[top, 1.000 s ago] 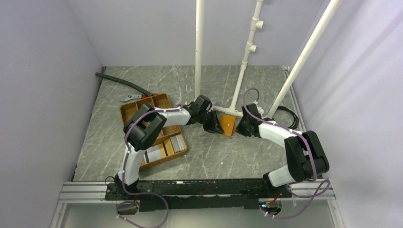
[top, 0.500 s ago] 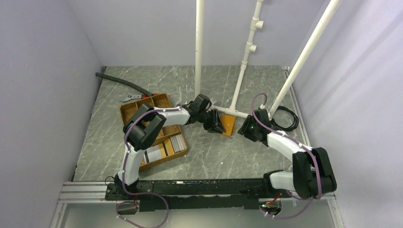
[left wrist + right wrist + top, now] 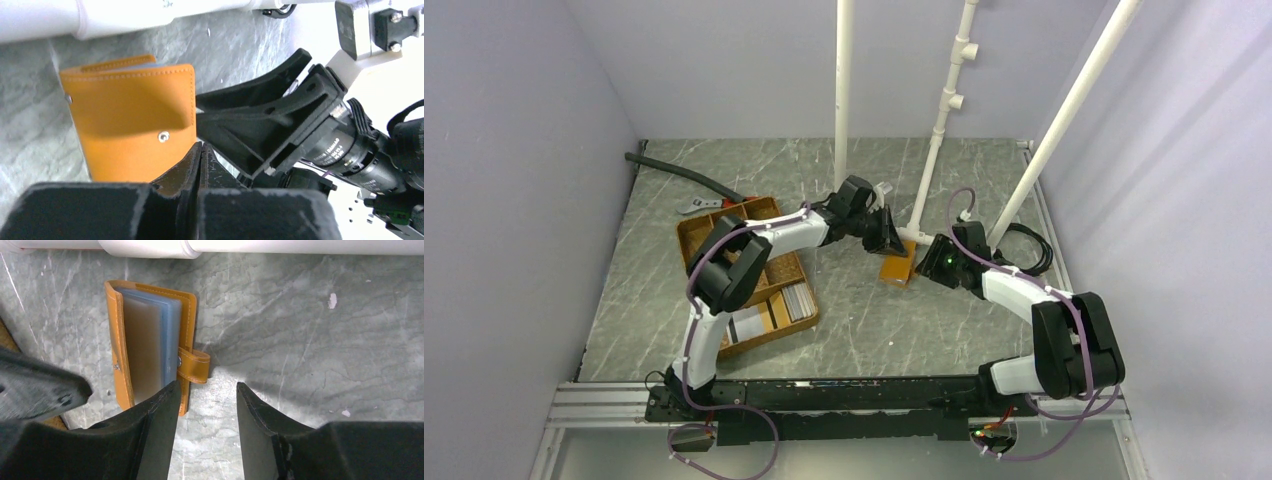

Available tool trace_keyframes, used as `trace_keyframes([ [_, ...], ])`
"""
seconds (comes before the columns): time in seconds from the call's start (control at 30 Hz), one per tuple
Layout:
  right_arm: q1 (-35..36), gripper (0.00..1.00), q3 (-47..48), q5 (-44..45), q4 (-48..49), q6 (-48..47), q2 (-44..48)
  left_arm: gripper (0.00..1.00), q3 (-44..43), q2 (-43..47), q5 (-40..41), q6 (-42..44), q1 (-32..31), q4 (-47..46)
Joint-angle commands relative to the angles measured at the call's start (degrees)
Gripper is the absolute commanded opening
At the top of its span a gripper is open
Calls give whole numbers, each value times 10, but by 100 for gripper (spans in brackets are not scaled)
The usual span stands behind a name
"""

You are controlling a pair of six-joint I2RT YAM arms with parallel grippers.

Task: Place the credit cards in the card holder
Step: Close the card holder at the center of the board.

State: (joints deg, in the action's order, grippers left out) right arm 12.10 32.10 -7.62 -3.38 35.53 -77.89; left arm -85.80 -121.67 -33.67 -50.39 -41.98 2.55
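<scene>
Light: bright, even, from overhead.
Shadows: soft, right of card holder (image 3: 150,340) on marble table (image 3: 325,340).
Glare: white pipe (image 3: 125,15) blown out.
Blur: left gripper (image 3: 200,155), close up, out of focus.

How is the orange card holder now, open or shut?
Open. The card holder lies with its snap strap sticking out unfastened, and its clear sleeves show inside.

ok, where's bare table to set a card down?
Free: grey marble table in front of the orange leather card holder, between the brown woven tray and the right arm; also the strip left of the tray. Crowded: left gripper, right gripper and white plastic pipe all hem the holder.
</scene>
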Motion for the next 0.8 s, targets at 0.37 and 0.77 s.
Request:
trace_keyframes([
  [0.37,43,47,59,73,-22,-1,-85,0,17,-76,44,-13,11,33],
  [0.77,84,35,44,157,-126,66,-111,0,56,-61,77,-36,19,43],
])
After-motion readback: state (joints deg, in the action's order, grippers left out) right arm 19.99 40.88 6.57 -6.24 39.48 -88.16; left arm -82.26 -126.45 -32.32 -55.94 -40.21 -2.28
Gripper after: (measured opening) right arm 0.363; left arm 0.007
